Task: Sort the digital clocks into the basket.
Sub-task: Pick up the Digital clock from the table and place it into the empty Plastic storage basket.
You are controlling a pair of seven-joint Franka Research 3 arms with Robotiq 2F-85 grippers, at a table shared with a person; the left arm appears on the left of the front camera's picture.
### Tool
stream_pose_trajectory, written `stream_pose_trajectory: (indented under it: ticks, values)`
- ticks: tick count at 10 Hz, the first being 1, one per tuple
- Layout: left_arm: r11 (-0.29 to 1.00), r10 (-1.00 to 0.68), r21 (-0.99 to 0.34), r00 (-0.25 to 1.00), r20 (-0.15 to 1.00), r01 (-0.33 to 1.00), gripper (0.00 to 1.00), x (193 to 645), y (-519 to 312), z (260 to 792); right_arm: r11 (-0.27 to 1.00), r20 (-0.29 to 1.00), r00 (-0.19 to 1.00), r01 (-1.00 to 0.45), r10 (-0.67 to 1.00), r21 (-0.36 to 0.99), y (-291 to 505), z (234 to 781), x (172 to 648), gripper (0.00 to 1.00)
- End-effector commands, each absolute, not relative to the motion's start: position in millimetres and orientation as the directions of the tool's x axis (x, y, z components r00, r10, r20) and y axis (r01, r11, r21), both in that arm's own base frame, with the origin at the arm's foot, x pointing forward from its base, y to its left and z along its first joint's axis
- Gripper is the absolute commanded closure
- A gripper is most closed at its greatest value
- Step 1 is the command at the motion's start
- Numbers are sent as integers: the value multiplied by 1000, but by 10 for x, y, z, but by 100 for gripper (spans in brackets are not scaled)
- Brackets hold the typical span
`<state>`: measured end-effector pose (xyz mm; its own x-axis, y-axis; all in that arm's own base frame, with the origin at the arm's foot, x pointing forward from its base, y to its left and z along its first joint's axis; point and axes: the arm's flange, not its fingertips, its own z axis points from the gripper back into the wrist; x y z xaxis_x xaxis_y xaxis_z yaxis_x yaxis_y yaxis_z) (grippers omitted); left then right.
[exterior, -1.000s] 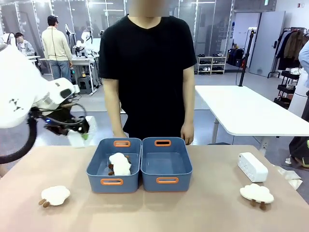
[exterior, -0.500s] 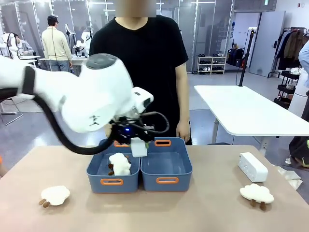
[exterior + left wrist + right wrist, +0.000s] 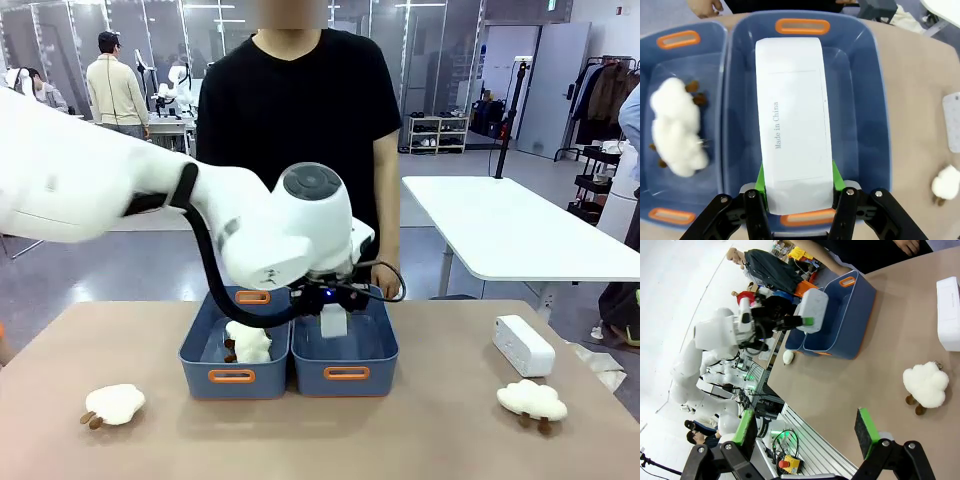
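My left gripper (image 3: 332, 312) is shut on a white digital clock (image 3: 334, 326) and holds it over the right-hand blue-grey basket (image 3: 380, 365). In the left wrist view the clock (image 3: 795, 145) runs lengthwise between the green pads (image 3: 836, 175), above the basket's floor and inside its rim (image 3: 875, 90). A second white clock (image 3: 523, 345) lies on the table at the right. My right gripper (image 3: 805, 427) hangs open high above the table, with that second clock (image 3: 948, 315) far ahead of it.
The left bin (image 3: 200, 350) holds a white fluffy cloud (image 3: 248, 340). More clouds lie on the table at the front left (image 3: 113, 403) and front right (image 3: 532, 400). A person in black (image 3: 300, 130) stands right behind the bins.
My left arm has swung from the far left across the left bin, carrying the clock, and now holds it over the right basket.
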<state>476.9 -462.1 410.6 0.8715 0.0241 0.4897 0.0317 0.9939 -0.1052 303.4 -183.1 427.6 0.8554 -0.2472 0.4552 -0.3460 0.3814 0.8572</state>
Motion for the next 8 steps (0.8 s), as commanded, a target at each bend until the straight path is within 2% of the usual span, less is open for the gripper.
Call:
stream_pose_trajectory:
  ticks: [1,4,8]
  values:
    - [992,60,-123,888,456,-4,49,4993,-4724,3986,371,467,847,-360,-255,856,-1835,4288,3046,0]
    - [996,49,-83,898,438,-13,49,5035,-4722,3864,371,467,847,-360,-255,856,-1835,4288,3046,0]
    - [998,46,-68,902,430,-19,32,4991,-4674,3881,371,467,847,-360,-255,856,-1835,4288,3046,0]
